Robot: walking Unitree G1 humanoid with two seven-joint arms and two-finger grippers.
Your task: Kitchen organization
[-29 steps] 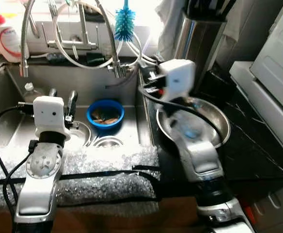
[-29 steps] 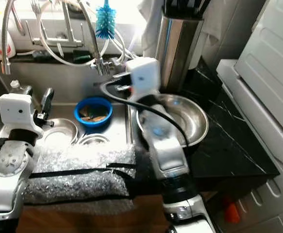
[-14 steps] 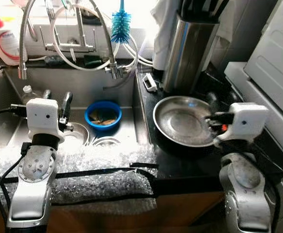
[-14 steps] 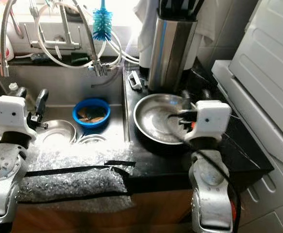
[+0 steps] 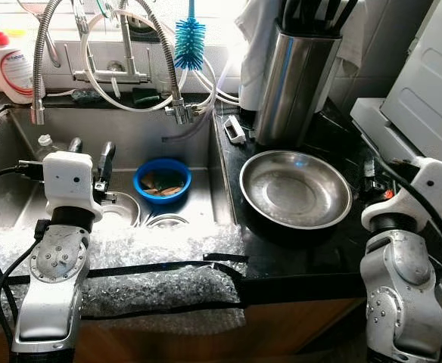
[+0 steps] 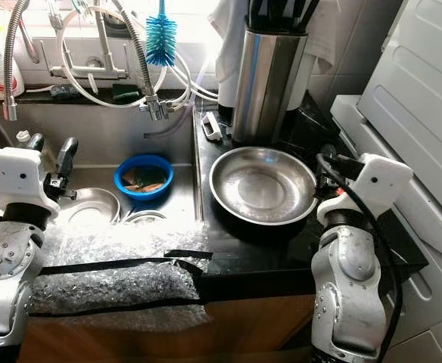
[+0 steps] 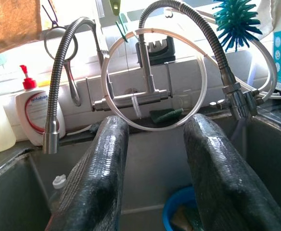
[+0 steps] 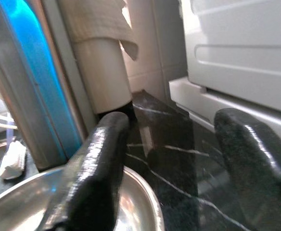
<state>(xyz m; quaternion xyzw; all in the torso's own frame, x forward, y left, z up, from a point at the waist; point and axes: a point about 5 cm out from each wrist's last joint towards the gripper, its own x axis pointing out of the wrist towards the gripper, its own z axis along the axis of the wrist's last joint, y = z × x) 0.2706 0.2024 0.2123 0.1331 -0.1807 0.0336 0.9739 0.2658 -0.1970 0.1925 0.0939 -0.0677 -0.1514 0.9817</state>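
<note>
Right gripper (image 8: 174, 159): jaws wide apart, nothing between them, held over the black marble counter (image 6: 365, 219) just beside the right rim of the steel bowl (image 6: 263, 185). Bowl sits empty and upright on the counter, in front of the tall steel utensil holder (image 6: 266, 72).

Left gripper (image 7: 152, 163): jaws spread, holding nothing, over the sink (image 5: 24, 144), pointing toward the faucet (image 7: 147, 72). Blue bowl (image 5: 163, 180) with scraps inside rests on the sink floor, near the left fingers (image 5: 104, 162). Blue bottle brush (image 5: 190, 36) hangs above. Soap bottle (image 5: 10, 64) on the ledge at far left. Bubble wrap (image 5: 153, 268) lies along the sink's front edge.
</note>
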